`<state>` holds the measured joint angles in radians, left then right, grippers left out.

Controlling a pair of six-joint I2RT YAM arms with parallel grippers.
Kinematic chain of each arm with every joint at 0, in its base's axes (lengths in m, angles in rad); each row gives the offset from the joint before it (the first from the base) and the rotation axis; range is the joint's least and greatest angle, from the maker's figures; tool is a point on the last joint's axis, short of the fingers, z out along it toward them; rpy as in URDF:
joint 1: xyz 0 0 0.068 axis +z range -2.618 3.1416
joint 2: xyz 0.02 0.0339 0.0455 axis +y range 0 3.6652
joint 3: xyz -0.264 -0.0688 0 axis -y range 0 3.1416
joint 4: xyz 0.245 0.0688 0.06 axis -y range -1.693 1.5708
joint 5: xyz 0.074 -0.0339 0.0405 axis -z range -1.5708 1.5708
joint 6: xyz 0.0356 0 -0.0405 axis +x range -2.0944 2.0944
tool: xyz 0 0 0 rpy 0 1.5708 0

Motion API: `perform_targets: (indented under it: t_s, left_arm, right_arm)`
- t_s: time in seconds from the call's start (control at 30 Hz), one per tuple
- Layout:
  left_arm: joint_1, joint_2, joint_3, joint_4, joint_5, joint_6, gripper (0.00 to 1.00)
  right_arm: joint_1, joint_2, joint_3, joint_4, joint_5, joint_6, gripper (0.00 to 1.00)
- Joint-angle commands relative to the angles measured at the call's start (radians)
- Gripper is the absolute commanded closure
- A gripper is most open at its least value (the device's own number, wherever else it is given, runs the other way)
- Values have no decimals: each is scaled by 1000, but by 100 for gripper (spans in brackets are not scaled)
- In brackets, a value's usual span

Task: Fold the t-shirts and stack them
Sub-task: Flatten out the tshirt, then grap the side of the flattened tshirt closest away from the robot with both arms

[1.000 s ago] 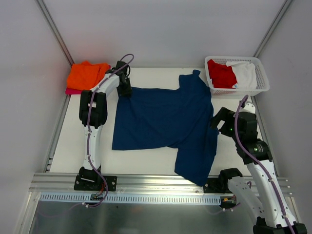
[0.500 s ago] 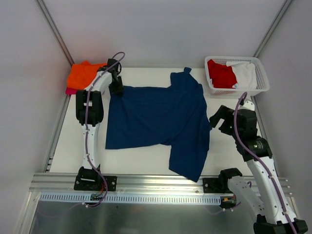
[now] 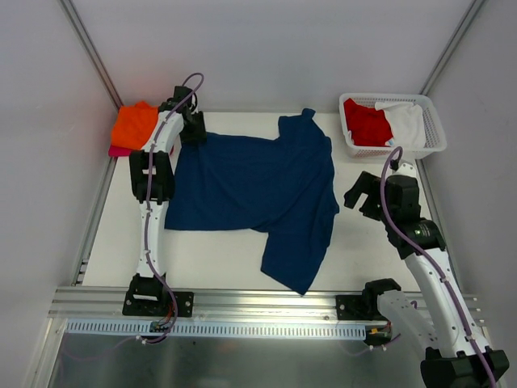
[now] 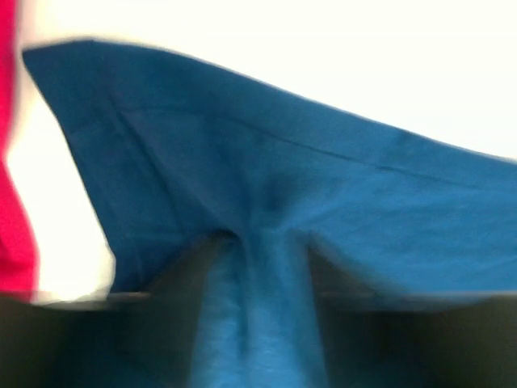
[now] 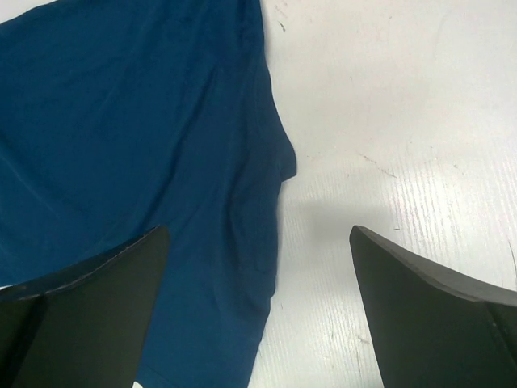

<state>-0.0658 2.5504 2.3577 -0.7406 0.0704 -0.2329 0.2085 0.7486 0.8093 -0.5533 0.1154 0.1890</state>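
1. The navy t-shirt lies spread but rumpled over the middle of the surface. 1 sleeve points to the far edge and a loose flap reaches toward the near edge.
2. The left tool sits at the shirt's far-left corner. Its jaws are opening and letting go of a pleat of the navy cloth, though its wrist view is blurred.
3. The right tool hangs just beside the shirt's right edge, jaws wide and holding nothing.
4. An orange t-shirt rests on a magenta-pink t-shirt at the far left. A red t-shirt and a white t-shirt lie in the basket at the far right.
5. The cloth looks light, soft and limp. It should slide easily on the smooth surface, but will probably sag, crease and skew when pulled from 1 point.
6. The best holds are likely the stitched hems and corners, where doubled cloth gives a firmer pinch. With 2 tools on matching corners, the fold should stay square.
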Motion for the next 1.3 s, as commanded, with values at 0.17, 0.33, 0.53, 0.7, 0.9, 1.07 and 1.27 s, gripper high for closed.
perform_targets:
  t_s: [0.17,0.33,0.53,0.7,0.9,1.07,1.27]
  left_arm:
    - [-28,-117,-38,-13,17,9,1]
    - [-113,-399,-225,26,-134,3,1]
    - [-198,-717,-658,121,-307,-77,1]
    - [-209,-913,-1009,167,-406,-130,1]
    - [-207,-1071,-1303,175,-491,-374,1]
    - [-210,-1156,-1540,268,-355,-491,1]
    - [-209,-1289,-1732,423,-285,-488,1]
  right_arm:
    - [5,47,-2,66,-22,-14,1]
    - [5,83,27,75,35,-40,1]
    - [6,268,126,20,52,-37,0]
    - [12,313,77,39,9,7,1]
    - [15,342,-19,1,3,95,1]
    - [34,298,-206,83,-88,214,1]
    - [116,181,-384,154,-143,374,1]
